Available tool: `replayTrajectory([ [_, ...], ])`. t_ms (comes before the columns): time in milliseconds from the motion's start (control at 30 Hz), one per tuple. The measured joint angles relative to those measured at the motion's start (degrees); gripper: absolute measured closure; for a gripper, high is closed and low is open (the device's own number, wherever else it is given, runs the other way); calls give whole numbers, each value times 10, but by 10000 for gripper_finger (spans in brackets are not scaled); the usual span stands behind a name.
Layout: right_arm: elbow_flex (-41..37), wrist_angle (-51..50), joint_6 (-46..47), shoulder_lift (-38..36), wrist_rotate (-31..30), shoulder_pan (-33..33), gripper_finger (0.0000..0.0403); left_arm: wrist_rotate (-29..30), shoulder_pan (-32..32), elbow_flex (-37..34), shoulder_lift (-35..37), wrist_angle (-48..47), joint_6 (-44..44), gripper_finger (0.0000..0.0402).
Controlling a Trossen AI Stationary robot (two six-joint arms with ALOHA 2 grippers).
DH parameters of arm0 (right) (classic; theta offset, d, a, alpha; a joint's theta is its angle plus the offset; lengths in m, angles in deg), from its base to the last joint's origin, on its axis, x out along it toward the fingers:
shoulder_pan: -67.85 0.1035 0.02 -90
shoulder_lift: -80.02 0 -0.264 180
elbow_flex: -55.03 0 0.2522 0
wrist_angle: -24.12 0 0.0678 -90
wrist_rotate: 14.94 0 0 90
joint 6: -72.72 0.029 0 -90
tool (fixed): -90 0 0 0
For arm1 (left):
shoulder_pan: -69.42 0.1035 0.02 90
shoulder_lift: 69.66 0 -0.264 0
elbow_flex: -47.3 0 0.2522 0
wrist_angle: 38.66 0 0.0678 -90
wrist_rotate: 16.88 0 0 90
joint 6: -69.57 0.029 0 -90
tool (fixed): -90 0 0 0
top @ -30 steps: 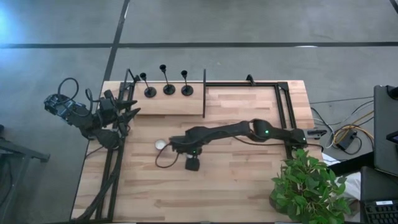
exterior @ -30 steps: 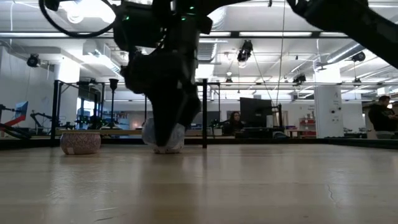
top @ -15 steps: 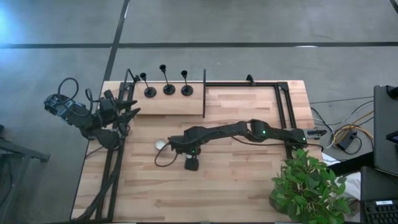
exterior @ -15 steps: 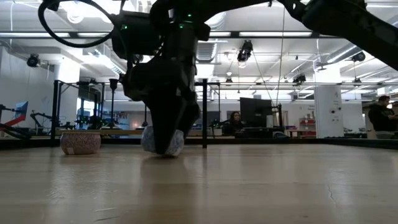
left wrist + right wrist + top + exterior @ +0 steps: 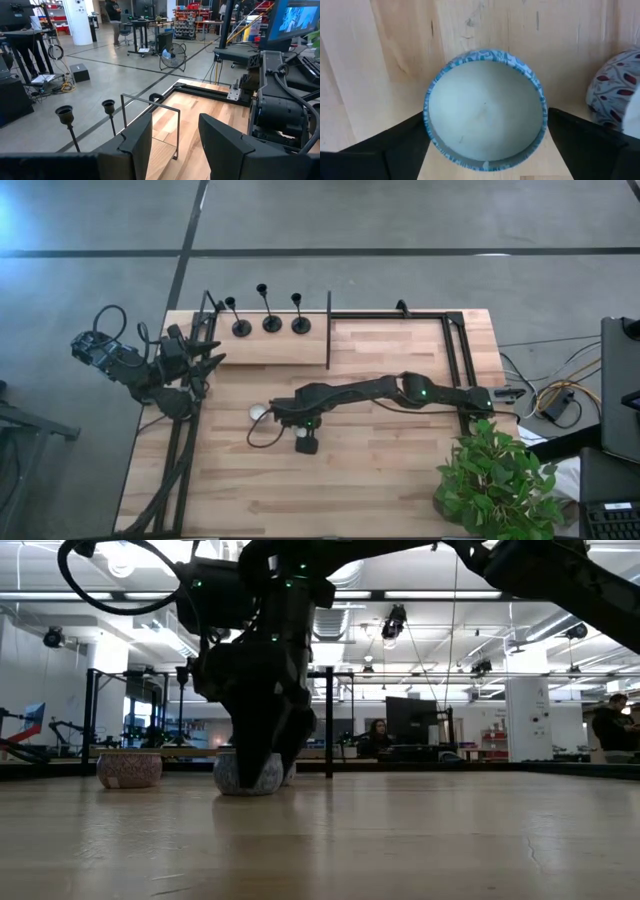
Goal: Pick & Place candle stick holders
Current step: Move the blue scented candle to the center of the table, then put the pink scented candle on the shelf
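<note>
Right pincer (image 5: 485, 150) spread, fingers either side of blue-rimmed tin (image 5: 485, 115) standing on surface (image 5: 400, 480), mid-left | second patterned tin (image 5: 615, 95) just beside | left pincer (image 5: 212, 360) part open, empty, left edge | three candle stick holders (image 5: 271, 323) in row, far left

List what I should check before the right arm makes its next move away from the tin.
1. Right gripper jaws spread on either side of the blue-rimmed tin: ok.
2. Tin sitting flat on the table: ok.
3. Jaws free of the tin's rim: cannot tell.
4. Red-patterned tin apart from the blue-rimmed one: ok, though close to one jaw.
5. Three candle stick holders upright on the raised far shelf: ok.
6. Left gripper waiting at the table's left edge, holding nothing: ok.
</note>
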Motion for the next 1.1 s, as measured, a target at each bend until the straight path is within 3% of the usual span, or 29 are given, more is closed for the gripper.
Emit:
replayTrajectory([
  [333, 9, -61, 16, -90, -10, 3, 20, 0, 0, 0, 0, 0, 4, 234],
  [600, -17, -61, -10, -218, -142, 27, 42, 0, 0, 0, 0, 0, 15, 234],
  [867, -214, -46, 25, -415, -167, 12, 143, 25, 0, 0, 0, 0, 50, 234],
  [1100, -404, 62, 59, -603, -230, -1, 226, 25, 0, 0, -2, 0, 44, 234],
])
